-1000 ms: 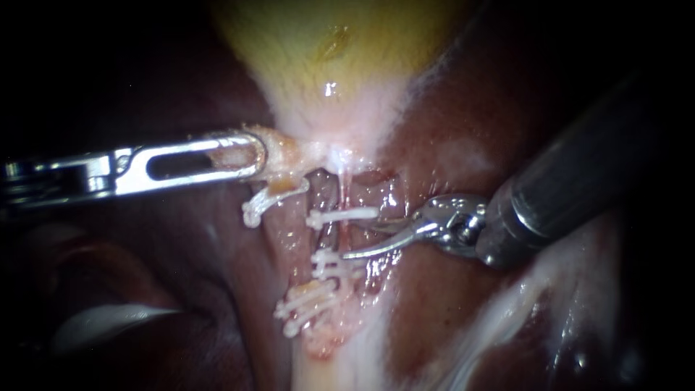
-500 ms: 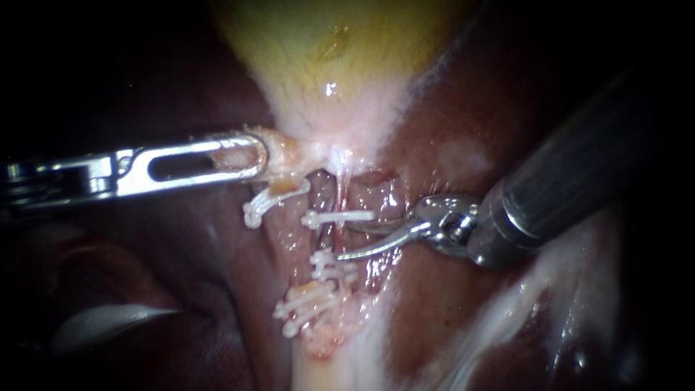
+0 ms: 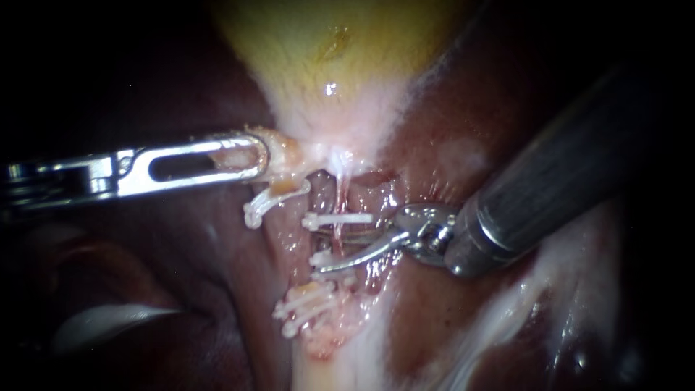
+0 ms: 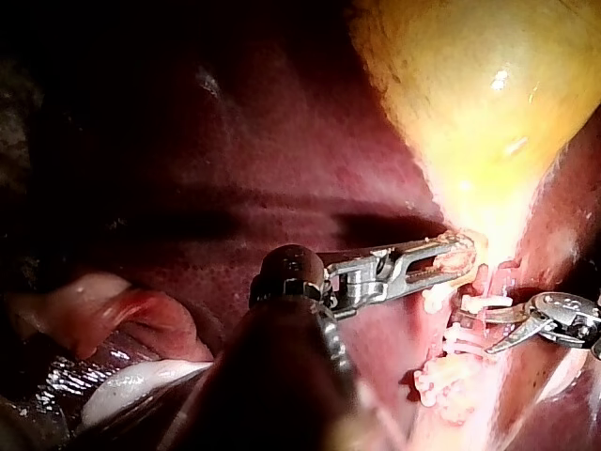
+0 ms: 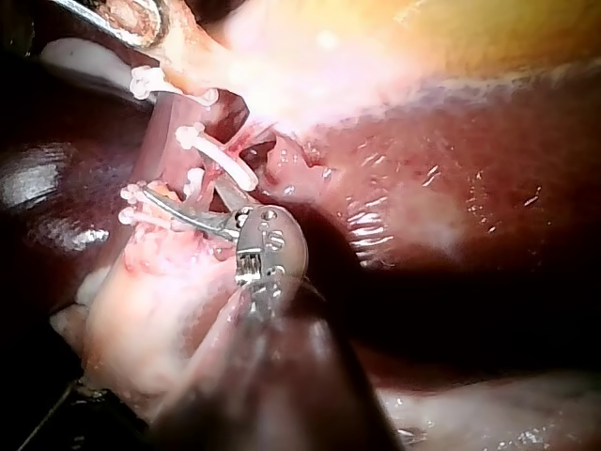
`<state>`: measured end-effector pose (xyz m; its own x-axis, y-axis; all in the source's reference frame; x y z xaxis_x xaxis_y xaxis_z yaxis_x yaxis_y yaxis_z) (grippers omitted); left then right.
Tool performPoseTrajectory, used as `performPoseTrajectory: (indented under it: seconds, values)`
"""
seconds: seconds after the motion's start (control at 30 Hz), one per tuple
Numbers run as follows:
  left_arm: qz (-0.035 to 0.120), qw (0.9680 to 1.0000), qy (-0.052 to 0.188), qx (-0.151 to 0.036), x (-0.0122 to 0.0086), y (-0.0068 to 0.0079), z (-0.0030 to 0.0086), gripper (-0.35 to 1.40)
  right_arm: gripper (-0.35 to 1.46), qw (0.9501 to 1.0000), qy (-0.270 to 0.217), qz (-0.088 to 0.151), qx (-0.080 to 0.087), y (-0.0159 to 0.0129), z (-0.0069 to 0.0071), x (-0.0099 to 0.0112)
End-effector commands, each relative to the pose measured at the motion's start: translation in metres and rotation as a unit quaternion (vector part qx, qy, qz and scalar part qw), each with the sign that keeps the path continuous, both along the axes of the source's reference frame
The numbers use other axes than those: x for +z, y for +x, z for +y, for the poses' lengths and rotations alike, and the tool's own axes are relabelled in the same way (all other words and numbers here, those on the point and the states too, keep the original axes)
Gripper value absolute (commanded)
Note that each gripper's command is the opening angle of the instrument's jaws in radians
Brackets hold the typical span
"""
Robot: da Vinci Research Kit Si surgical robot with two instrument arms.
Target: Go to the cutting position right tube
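- From where I stand, the gallbladder [image 3: 340,51] is the yellow-green bulge at the far end of the field. It narrows to a pale neck over the dark red liver [image 3: 441,101].
- The left instrument [image 3: 250,156] comes in level across the liver. Its slotted jaws are clamped on the gallbladder at the side of that neck, and tan tissue shows through the slot.
- The right tube [image 3: 339,235] is a thin reddish strand running down from the neck, in the hollow of the liver between the two instruments.
- Two white clips sit across it. The upper clip [image 3: 337,217] lies just below the neck, and the lower clip [image 3: 318,256] lies a little further along.
- The right instrument [image 3: 334,248] ends in curved blades. Its jaws stand apart and hold nothing.
- Its tips are at the right tube in the stretch between the two clips, and the lower blade lies along the lower clip. I cannot tell whether the strand actually sits inside the gap.
- Beside this tube, toward the left instrument, a bent clip [image 3: 271,199] hangs just under the clamped jaws.
- A clip cluster [image 3: 304,308] lies lower down on pale tissue.
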<state>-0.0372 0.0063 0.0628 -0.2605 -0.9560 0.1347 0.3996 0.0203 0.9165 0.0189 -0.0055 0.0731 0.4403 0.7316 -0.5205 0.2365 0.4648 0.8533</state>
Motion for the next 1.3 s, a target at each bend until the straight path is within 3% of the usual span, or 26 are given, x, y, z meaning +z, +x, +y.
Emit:
performPoseTrajectory:
  seconds: [0.03, 0.2, 0.4, 0.67, 1.03, 1.3]
  values:
    - [0.0, 1.0, 0.0, 0.0, 0.0, 0.0, 0.0, -0.35, 1.36, 1.0, -0.003, 0.003, 0.001, 0.0001, 0.0, 0.0]
    - [0.0, 1.0, 0.0, 0.0, 0.0, 0.0, 0.0, -0.35, 1.4, 0.9994, 0.004, 0.03, 0.02, 0.0009, 0.0003, -0.0002]
    - [-0.001, 1.0, 0.0, 0.001, 0.0002, 0.0002, 0.0001, -0.35, 1.38, 0.9983, 0.008, 0.056, 0.013, 0.0015, -0.0004, -0.0009]
    - [-0.001, 1.0, 0.0, 0.001, 0.0004, 0.0003, 0.0003, -0.35, 1.36, 0.9981, 0.008, 0.059, 0.011, 0.0033, -0.0009, -0.0014]
    - [-0.001, 1.0, 0.0, 0.001, 0.0004, 0.0004, 0.0003, -0.35, 1.33, 0.9972, 0.009, 0.066, 0.036, 0.0052, -0.0007, -0.001]
    - [-0.001, 1.0, 0.0, 0.001, 0.0004, 0.0004, 0.0003, -0.35, 1.35, 0.9971, 0.009, 0.066, 0.038, 0.0052, -0.0007, -0.0009]
